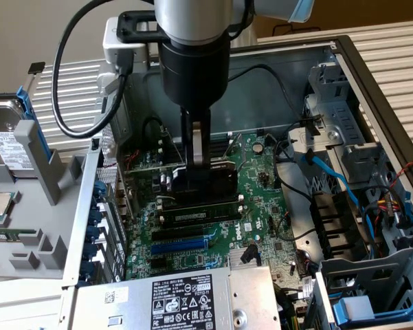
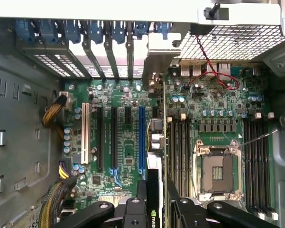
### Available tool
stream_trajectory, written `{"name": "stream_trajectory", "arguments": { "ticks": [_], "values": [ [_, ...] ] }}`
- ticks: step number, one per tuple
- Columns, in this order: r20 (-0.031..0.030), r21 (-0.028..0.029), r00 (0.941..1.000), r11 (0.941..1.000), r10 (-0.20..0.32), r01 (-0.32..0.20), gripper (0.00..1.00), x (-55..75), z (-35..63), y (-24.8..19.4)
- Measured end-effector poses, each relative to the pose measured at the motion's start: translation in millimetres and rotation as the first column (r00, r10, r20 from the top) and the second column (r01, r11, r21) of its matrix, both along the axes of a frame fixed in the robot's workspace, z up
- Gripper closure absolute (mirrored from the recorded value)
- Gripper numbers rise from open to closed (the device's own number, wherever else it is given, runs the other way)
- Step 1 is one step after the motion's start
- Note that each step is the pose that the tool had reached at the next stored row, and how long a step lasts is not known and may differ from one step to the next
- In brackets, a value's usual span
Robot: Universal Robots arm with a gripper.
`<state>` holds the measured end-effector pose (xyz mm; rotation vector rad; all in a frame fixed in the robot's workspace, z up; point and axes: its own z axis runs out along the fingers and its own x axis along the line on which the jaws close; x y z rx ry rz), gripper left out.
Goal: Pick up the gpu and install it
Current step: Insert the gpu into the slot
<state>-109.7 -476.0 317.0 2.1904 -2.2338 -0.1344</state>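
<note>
The gpu (image 1: 205, 184) stands on edge inside the open computer case, its black shroud facing the exterior view. My gripper (image 1: 198, 159) is shut on its upper edge from above. In the wrist view the gpu (image 2: 154, 183) runs edge-on away from my gripper (image 2: 156, 211), and its silver end bracket (image 2: 162, 52) reaches the case's rear slot openings. The card hangs low over the green motherboard (image 2: 128, 156), just beside the blue expansion slot (image 2: 141, 137). Whether its lower edge sits in a slot I cannot tell.
A power supply (image 1: 185, 299) with a label lies at the case's near edge. Drive cages (image 1: 361, 289) and blue cables (image 1: 330, 172) crowd the exterior view's right. The bare processor socket (image 2: 218, 171) and braided cables (image 2: 54, 114) flank the card. A hard drive (image 1: 7, 148) rests outside.
</note>
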Motion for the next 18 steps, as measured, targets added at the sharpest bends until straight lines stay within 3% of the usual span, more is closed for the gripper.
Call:
{"name": "stream_trajectory", "arguments": {
  "ticks": [2, 4, 6, 14, 18],
  "values": [
    [0.0011, -0.0069, 1.0000, 1.0000, 0.000, 0.000, 0.73, -0.7, -0.7, 0.0],
    [0.0055, -0.0183, 1.0000, 0.9998, 0.000, 0.000, 0.73, -1.9, -1.3, 0.0],
    [0.0106, -0.0240, 0.9999, 0.9997, 0.000, 0.000, 0.73, -2.7, -2.2, 0.0],
    [0.0214, -0.0249, 0.9998, 0.9997, -0.002, 0.003, 0.73, -5.1, -5.3, 0.0],
    [0.0273, -0.0280, 0.9996, 0.9996, -0.008, 0.009, 0.73, -5.6, -5.7, 0.0]
  ]
}}
